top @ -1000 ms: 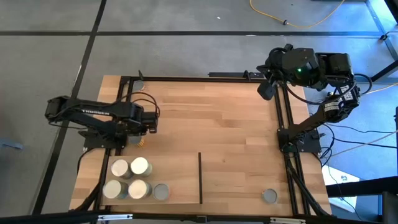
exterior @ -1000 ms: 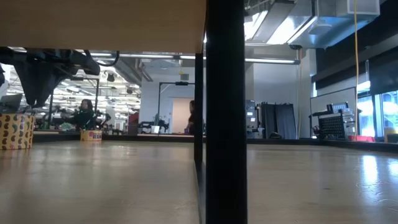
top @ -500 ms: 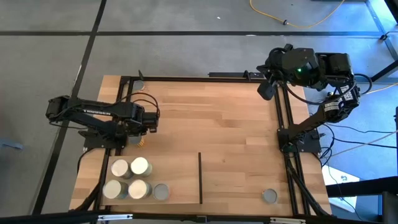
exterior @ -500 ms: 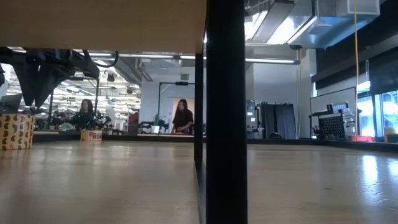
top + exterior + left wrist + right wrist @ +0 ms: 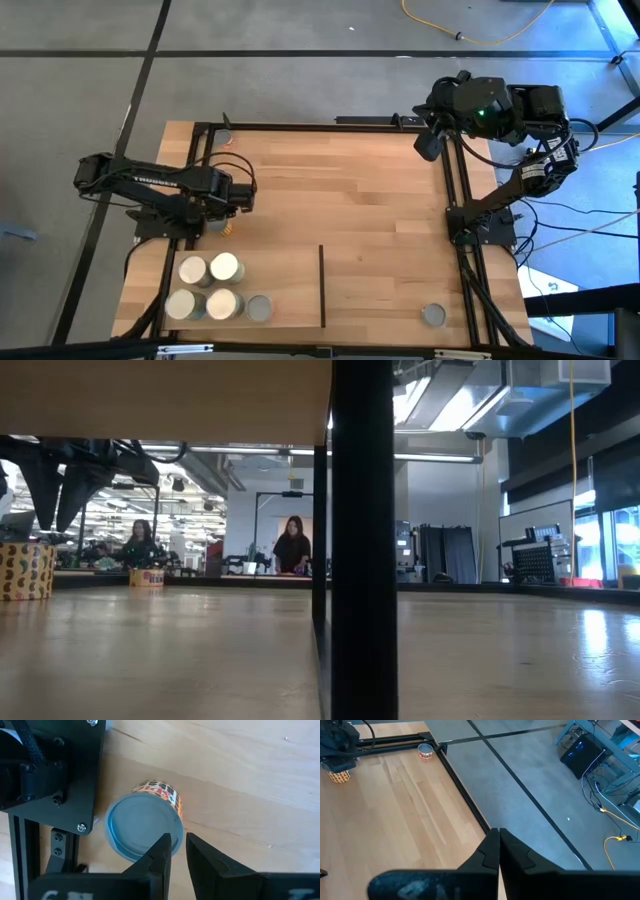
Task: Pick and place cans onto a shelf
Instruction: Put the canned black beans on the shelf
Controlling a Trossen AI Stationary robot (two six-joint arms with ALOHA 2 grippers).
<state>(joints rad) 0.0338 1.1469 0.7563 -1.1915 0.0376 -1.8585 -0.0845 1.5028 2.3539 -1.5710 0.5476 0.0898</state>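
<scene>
Left tool poised over a can at the surface's left edge; right tool parked, fingers together.

From above, the surface (image 5: 380,220) is seen with five cans (image 5: 218,288) grouped at its near left corner. The left wrist view best reveals the blue-lidded can (image 5: 142,827) under the left tool (image 5: 178,851), fingers slightly apart and gripping nothing. The right tool (image 5: 499,845) is held beyond the far right corner.

Overhead, table-level, two wrist views
</scene>
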